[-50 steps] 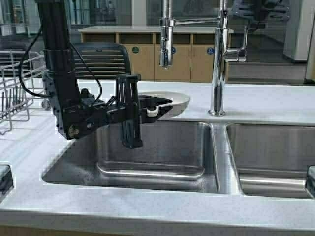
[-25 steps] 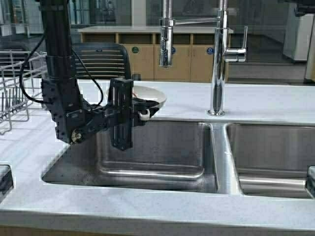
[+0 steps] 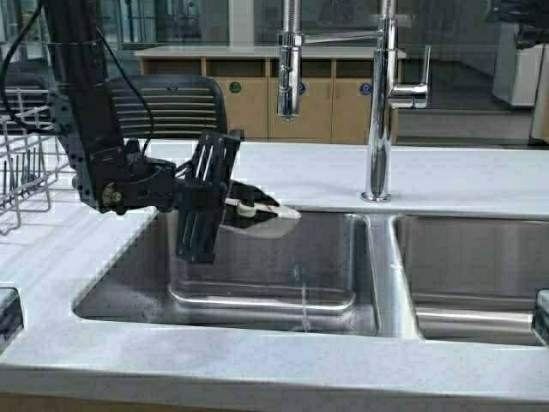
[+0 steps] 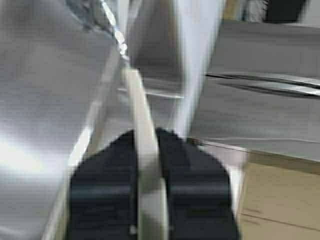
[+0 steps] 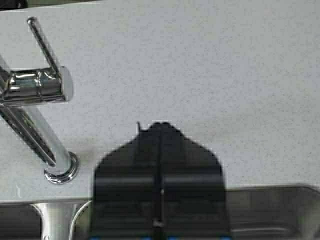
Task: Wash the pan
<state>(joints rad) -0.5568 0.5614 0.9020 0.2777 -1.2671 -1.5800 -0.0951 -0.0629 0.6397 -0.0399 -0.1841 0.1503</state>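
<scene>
The white pan [image 3: 268, 212] is held over the left sink basin [image 3: 326, 257], tipped so that it shows almost edge-on. My left gripper [image 3: 243, 207] is shut on its rim. A thin streak of liquid [image 3: 301, 300] falls from under the pan into the basin. In the left wrist view the pan [image 4: 136, 97] runs as a narrow white strip between the two black fingers of the left gripper [image 4: 148, 139]. My right gripper [image 5: 160, 125] is shut and empty, above the counter to the right of the faucet base [image 5: 62, 170]. In the high view only a bit of the right arm [image 3: 515, 10] shows at the top right.
A tall faucet [image 3: 378, 103] with a side lever stands between the two basins, and a pull-down sprayer head [image 3: 289, 81] hangs over the left one. The right basin [image 3: 472, 266] lies beside it. A wire dish rack [image 3: 19, 163] stands on the counter at left.
My left gripper has lowered the pan over the left basin and tipped it from level to edge-on. The right arm has shifted at the top right.
</scene>
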